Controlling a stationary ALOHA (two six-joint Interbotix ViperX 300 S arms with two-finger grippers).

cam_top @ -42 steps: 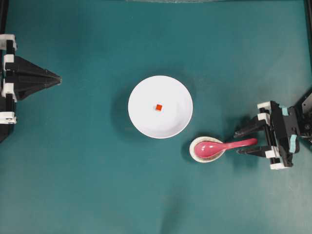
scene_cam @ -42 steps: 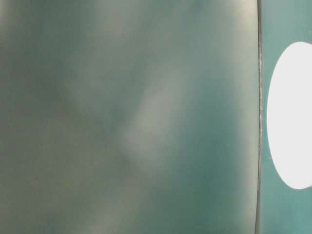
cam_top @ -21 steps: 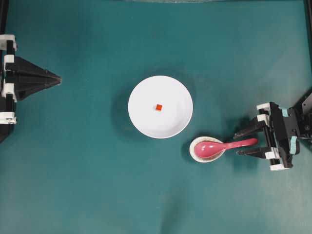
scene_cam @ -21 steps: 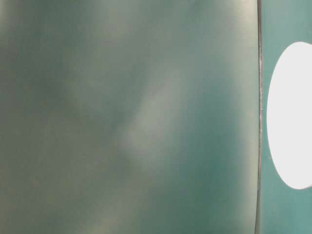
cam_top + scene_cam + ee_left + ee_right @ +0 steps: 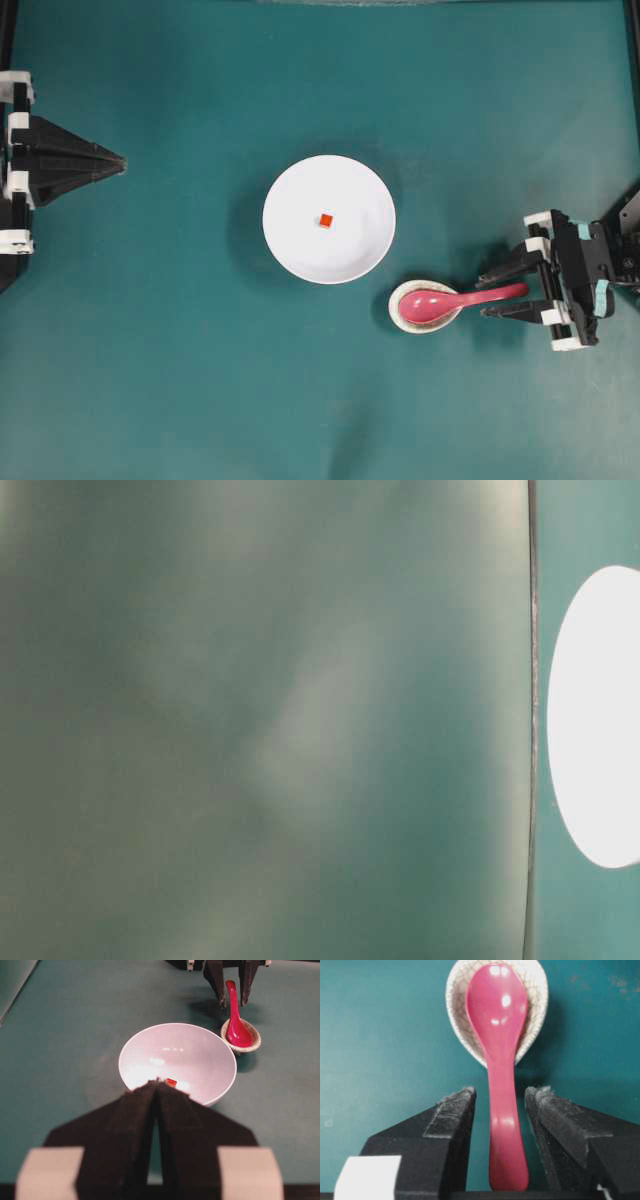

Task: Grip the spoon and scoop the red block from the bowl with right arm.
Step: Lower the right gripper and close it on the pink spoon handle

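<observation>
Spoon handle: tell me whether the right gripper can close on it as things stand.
Probably yes. The spoon handle lies between the open fingers of the right gripper, gaps on both sides, nothing in between; its scoop rests in the spoon rest.

You're looking at a plain teal tabletop (image 5: 180,380) throughout. The bowl (image 5: 290,250) is pure white with no pattern, and the red block (image 5: 326,220) in it reads red-orange. Your spoon (image 5: 500,1060) is glossy pink-red — white highlights on its scoop. The spoon rest (image 5: 537,1005) under it is off-white with a fine dark crackle pattern. Both arms are black with white fittings; only the right arm (image 5: 590,270) carries teal tape patches — its pincer (image 5: 500,1110) has matte black, fuzzy-edged pads.
</observation>
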